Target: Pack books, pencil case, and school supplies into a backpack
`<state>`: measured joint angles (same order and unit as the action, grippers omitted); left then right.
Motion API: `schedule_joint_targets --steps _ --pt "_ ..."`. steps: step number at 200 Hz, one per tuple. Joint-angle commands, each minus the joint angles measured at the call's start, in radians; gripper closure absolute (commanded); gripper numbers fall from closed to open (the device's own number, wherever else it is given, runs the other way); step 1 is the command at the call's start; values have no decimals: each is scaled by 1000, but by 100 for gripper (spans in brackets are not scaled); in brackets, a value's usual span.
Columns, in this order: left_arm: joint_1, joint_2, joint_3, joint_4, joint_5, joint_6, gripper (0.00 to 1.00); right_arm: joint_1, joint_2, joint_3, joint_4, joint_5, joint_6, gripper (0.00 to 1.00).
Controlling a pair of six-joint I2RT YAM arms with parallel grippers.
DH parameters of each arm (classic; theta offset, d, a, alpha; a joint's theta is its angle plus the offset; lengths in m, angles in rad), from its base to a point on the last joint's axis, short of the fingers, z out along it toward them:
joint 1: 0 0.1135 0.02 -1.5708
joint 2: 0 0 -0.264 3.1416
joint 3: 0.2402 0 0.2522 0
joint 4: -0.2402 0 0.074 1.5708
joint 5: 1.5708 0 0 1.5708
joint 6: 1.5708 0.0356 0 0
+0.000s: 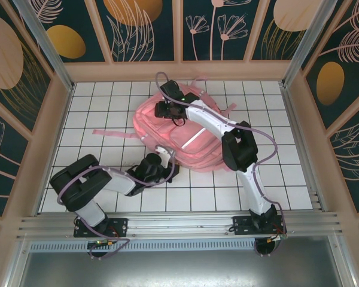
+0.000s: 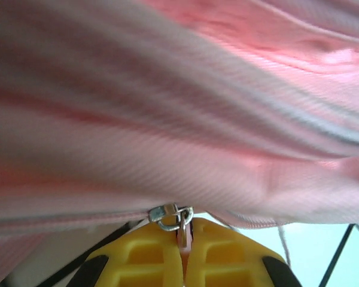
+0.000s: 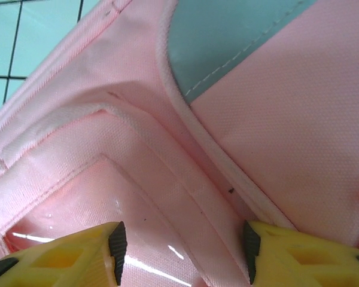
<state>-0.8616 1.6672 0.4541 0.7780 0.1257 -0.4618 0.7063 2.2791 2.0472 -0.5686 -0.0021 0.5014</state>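
The pink backpack lies flat in the middle of the tiled table. At its near left edge my left gripper is shut on the backpack's zipper pull, a metal ring with a pink tab pinched between the yellow fingers. My right gripper is over the backpack's far part. It stands open, its black pads apart just above a raised fold of pink fabric near a pale teal patch. The books, pencil case and school supplies are out of view.
A pink strap trails left across the white tiles, and more straps lie at the backpack's far right. Patterned walls close in the back and sides. A metal rail runs along the near edge.
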Motion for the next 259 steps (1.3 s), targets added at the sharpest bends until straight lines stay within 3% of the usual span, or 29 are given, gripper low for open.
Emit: schedule_joint_targets --steps 1,23,39,84,97,119,142,161,203,226,259 --pt "-59 56 117 -24 100 7 99 -12 94 -18 18 -64 50 44" --pt "-109 118 174 -56 123 30 100 -22 89 -18 16 -84 47 43" --pt "-115 120 156 -52 106 30 100 -28 48 -39 20 -66 15 36" --pt "-113 13 52 -107 16 95 100 -89 -152 -133 46 -31 -118 20" --pt "-113 -12 36 -126 4 108 100 -112 -161 -116 33 -11 -147 14" --pt "-111 -84 3 -175 -31 132 100 -152 -118 -24 -28 10 -202 12" --pt "-63 -206 -63 -216 -40 127 100 -154 -67 87 -100 58 -263 9" --pt "9 -318 -131 -226 -21 100 100 -154 -76 118 -140 23 -287 10" --pt "91 -500 -222 -287 -138 -39 100 -148 -318 -250 -23 -116 -170 20" --pt "134 -623 -301 -304 -190 -141 100 -132 -468 -480 27 -158 -110 20" --pt "214 -695 -307 -385 -183 -183 100 -88 -635 -700 40 -257 -33 19"
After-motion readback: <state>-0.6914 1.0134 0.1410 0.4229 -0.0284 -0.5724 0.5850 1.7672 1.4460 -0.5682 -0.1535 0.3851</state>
